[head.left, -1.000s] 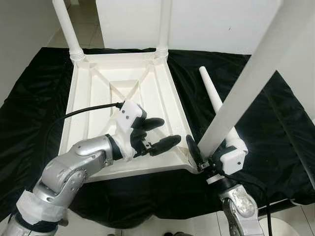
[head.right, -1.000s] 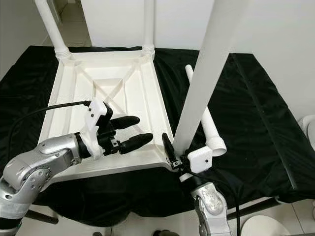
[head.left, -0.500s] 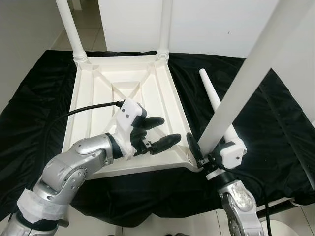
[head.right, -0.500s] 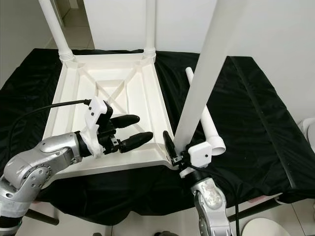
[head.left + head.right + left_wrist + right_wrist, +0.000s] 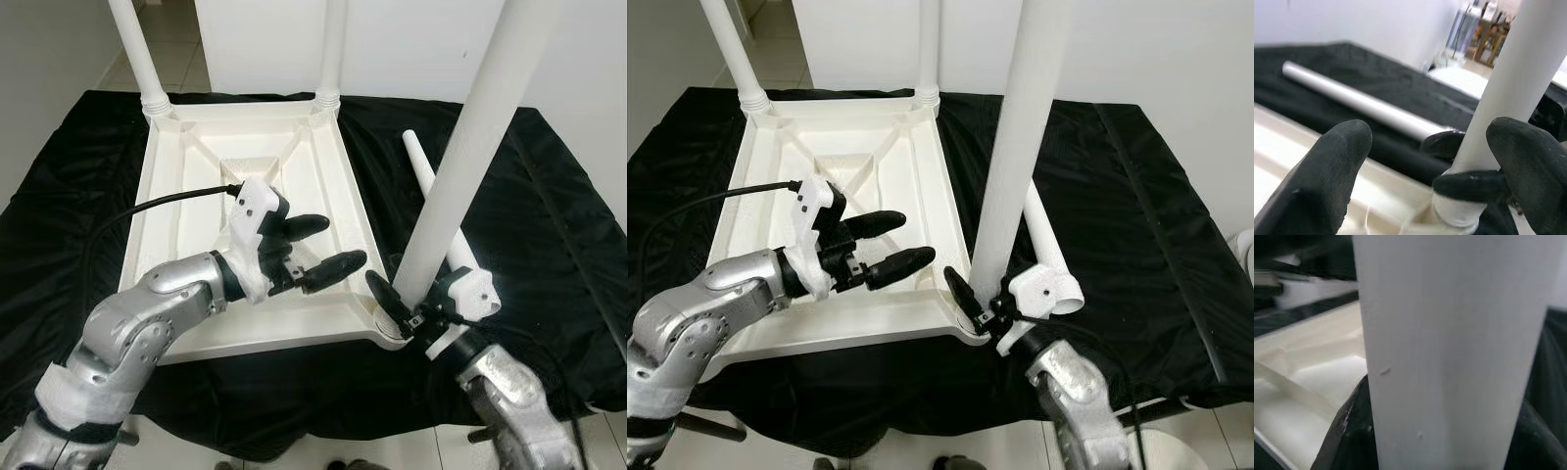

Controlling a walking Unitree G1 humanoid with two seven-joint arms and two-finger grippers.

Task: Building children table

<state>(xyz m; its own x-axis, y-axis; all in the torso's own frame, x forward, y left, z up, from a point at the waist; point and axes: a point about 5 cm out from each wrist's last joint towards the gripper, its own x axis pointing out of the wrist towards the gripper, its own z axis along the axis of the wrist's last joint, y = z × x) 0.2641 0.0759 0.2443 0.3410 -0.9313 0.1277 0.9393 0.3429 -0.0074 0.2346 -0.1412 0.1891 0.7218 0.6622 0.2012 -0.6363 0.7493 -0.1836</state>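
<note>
Left eye view, nearest first: the right tool (image 5: 402, 311) is clamped around the foot of a white table leg (image 5: 460, 166), which leans at the near right corner socket of the upturned white tabletop (image 5: 323, 186). Just beside it on the robot's left, the left tool (image 5: 318, 250) hovers over the tabletop's underside, its fingers (image 5: 1317, 181) spread apart and empty. Beyond the right tool a loose leg (image 5: 1043, 245) lies on the black cloth (image 5: 549, 225) covering the counter. Farthest off, two fitted legs (image 5: 132, 49) rise from the far corners.
</note>
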